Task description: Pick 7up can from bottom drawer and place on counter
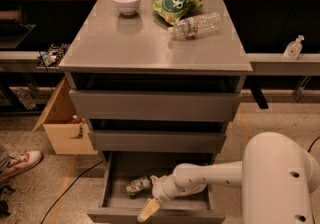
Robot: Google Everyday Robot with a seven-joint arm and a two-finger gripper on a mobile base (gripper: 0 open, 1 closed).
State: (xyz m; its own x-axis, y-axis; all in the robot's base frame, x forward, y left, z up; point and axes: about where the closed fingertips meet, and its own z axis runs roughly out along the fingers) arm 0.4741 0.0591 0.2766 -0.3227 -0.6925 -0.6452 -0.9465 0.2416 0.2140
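The broad grey counter slab (150, 48) with a slight sheen tops the cabinet. It carries a green snack bag (177, 5), a clear plastic water bottle (196, 25) lying on its side and a small white bowl (126, 2). The front half of the slab is bare.

The robot's bulky white arm (225, 175) reaches in from the lower right. It stretches leftward into the grey box-shaped bottom drawer (114, 188), which stands pulled out beneath two wider-fronted grey drawers.

The small silvery 7up can (138, 185) with green marks lies on its side on the drawer floor, left of centre. Its long axis runs roughly left to right, the right end a little farther back. Which end is the top I cannot make out. The two-finger gripper (150, 202) sits at the can's right end, low over the drawer's front edge, seemingly touching the can or just beside it. Its jaws are spread wide.

The can looks crumpled, so I judge it light, thin-walled and easily dented further, with a slick, uneven skin. The best hold is probably across the middle of the body, jaws square to the long axis and squeezed gently so it neither rolls nor buckles.
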